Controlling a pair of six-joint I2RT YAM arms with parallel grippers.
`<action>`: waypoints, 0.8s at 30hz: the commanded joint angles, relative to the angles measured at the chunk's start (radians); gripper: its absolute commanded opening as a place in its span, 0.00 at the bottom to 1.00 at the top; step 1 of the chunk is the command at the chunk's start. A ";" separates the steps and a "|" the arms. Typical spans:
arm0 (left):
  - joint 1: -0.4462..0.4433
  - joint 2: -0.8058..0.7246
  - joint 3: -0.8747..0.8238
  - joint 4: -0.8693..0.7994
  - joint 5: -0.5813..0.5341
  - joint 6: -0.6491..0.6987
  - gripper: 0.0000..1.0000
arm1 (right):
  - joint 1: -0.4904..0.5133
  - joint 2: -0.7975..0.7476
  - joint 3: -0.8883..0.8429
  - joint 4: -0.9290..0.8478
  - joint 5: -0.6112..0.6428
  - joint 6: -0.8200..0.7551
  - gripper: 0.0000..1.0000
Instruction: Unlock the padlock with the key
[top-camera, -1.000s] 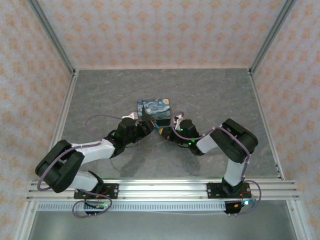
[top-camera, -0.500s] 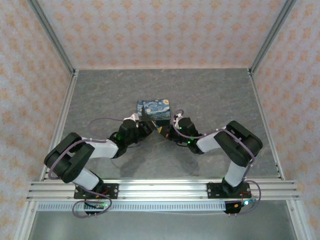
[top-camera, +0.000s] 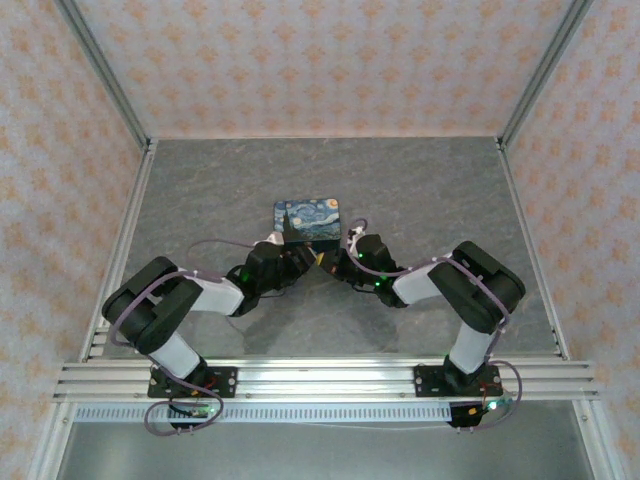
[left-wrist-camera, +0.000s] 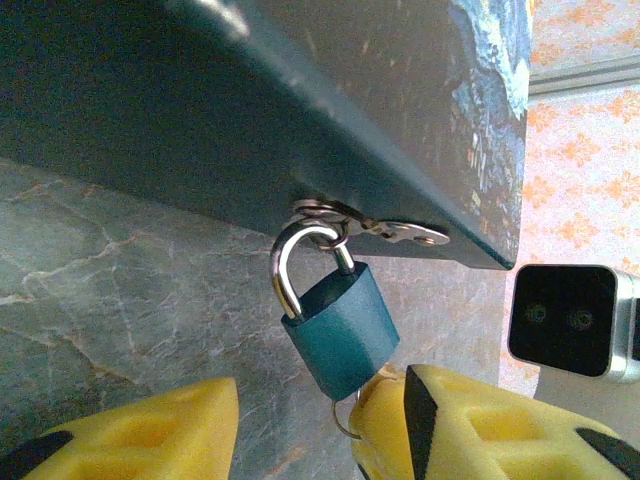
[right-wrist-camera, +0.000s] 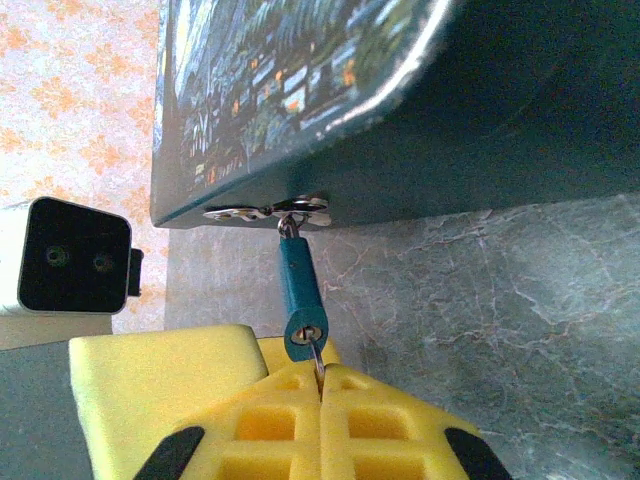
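Working inside a small booth with orange-flowered walls (top-camera: 320, 70), over a flat grey stone-look table (top-camera: 430, 190). Reaching in from both sides to the night-sky box (top-camera: 308, 220) near the middle of it. Holding the left gripper (left-wrist-camera: 295, 410) spread wide, gripping nothing, just under the padlock (left-wrist-camera: 340, 325). Pinching the right gripper (right-wrist-camera: 322, 385) tight on the key (right-wrist-camera: 317, 355), poked into the bottom of the padlock. Finding that little teal padlock hanging by its shackle (left-wrist-camera: 279, 270) from the metal latch (left-wrist-camera: 400, 232) on the box's near side, not yet open. Risking a slip or a bent key by turning now, with the padlock dangling free and nothing gripping its body. Risking a shove to the box too, sliding it over the smooth table.
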 joint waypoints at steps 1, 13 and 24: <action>-0.009 0.005 0.022 0.044 -0.040 -0.023 0.48 | 0.010 -0.032 0.025 0.035 -0.003 0.019 0.00; -0.018 0.007 0.035 0.046 -0.114 -0.088 0.46 | 0.020 -0.017 0.035 0.040 0.003 0.032 0.00; -0.027 0.046 0.047 0.050 -0.122 -0.127 0.39 | 0.021 -0.006 0.038 0.058 0.002 0.049 0.00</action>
